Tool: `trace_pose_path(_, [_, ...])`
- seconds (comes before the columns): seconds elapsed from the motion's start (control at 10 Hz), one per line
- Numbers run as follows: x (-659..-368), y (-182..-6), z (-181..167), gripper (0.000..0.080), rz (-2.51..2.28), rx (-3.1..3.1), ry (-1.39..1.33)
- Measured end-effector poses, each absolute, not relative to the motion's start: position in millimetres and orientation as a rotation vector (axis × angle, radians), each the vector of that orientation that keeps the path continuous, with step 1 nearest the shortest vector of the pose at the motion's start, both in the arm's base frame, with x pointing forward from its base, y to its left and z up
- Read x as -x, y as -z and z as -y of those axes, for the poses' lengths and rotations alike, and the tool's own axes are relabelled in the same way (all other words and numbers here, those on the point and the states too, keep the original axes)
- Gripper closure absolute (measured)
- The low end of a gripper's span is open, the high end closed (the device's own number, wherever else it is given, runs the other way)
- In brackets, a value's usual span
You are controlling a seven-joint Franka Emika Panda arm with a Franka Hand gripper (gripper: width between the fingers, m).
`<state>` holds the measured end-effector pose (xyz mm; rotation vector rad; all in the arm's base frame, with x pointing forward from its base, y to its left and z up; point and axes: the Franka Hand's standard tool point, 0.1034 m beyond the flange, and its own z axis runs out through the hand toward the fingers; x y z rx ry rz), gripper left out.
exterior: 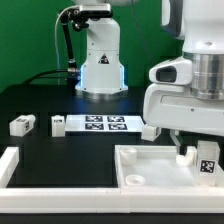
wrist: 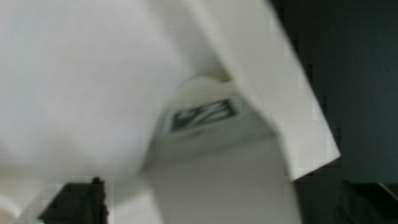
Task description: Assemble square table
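Rail [exterior: 50, 203], then slab [exterior: 148, 172] beneath tool [exterior: 190, 150] (spread)

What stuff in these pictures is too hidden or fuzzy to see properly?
- Exterior view: the square table is cut off by the right edge, so part of it is missing.
- Exterior view: the leg block is too small to tell whether it sits in a socket.
- Wrist view: everything is blurred, so the tag can't be read.
- Wrist view: the gripper shows only dark fingertips at the picture's edge.
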<state>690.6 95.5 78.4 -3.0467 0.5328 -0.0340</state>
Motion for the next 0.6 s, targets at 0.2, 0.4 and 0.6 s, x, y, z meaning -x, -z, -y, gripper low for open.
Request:
trace_pose_path(0.2, [-692.0,-77.4,-96.9,0.0168,-0.556,3.038,0.056])
trace_pose_path(0.4, [-692.1,-77.5,-96.7,0.0337,-0.685,3.009,0.052])
trace_pose_path(0.6, [-692.1,-77.4,-95.8,0.0510,-0.884,2.955,0.046])
